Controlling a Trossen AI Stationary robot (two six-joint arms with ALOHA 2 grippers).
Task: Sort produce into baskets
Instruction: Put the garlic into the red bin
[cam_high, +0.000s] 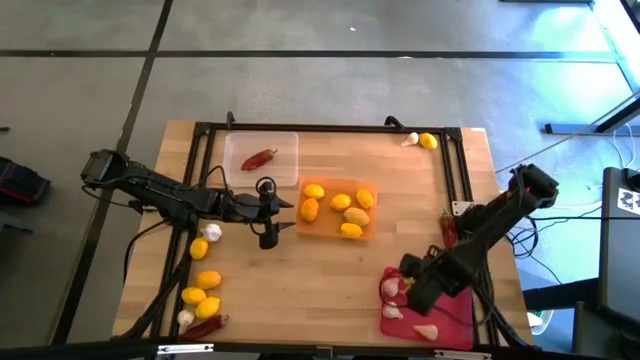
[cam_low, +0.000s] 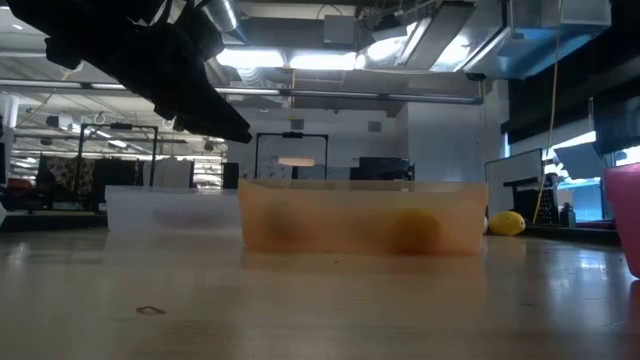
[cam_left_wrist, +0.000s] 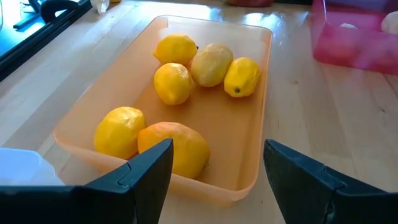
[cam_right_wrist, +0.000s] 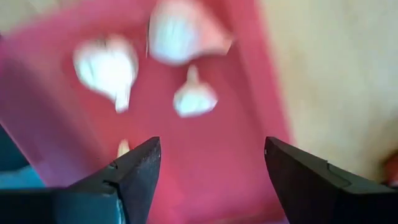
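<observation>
Right fingers (cam_right_wrist: 211, 168) spread wide over garlic (cam_right_wrist: 194, 96) in red tray (cam_right_wrist: 249, 174), left fingers (cam_left_wrist: 217, 168) wide beside lemons (cam_left_wrist: 174, 83)

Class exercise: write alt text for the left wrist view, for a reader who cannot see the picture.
An orange tray on a wooden table holds six pieces of produce, mostly yellow lemons, seen past the two open dark fingers of the left end effector, which holds nothing. A red-pink tray with something whitish inside shows farther off, and a pale clear tray's corner sits beside the nearer finger.
</observation>
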